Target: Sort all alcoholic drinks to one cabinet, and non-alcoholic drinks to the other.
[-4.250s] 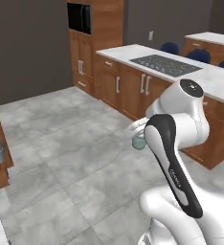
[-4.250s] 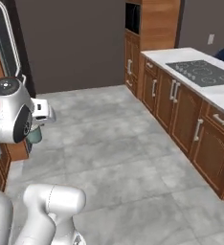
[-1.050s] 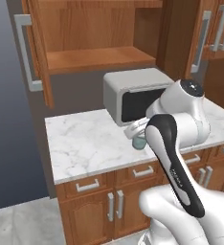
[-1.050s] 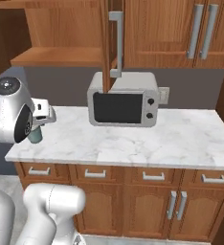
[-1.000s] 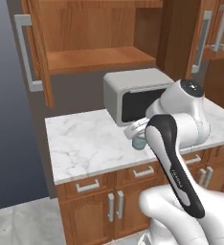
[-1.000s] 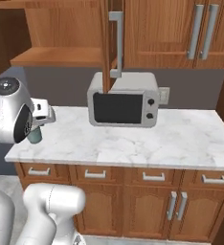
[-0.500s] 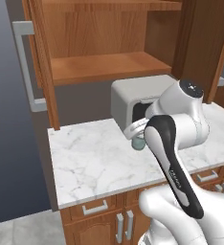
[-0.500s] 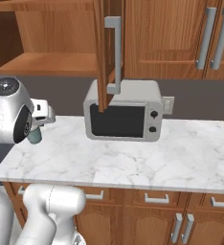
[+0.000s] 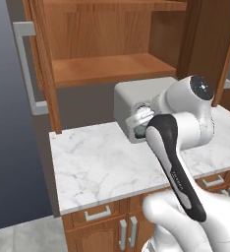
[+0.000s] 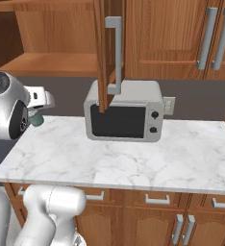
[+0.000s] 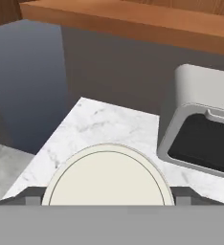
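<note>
My gripper (image 9: 142,122) is shut on a non-alcoholic drink, the small pale teal cup (image 10: 36,120) with a whitish lid (image 11: 108,176). I hold it upright above the left part of the marble counter (image 9: 100,162), just left of the microwave. In the hand view the round lid sits between my fingertips (image 11: 33,196). Above the counter an upper cabinet stands open, with a bare wooden shelf (image 9: 107,69) and its door (image 9: 41,74) swung out. The alcoholic drinks are out of view.
A grey microwave (image 10: 124,117) stands on the counter under the open cabinet's other door (image 10: 109,53), which juts forward. Closed upper cabinets (image 10: 181,38) lie to the right. Drawers and doors (image 10: 157,199) run below the counter.
The base has driven closer to the counter, so the cabinet, microwave and counter loom larger. The cup stays held in my gripper as before.
</note>
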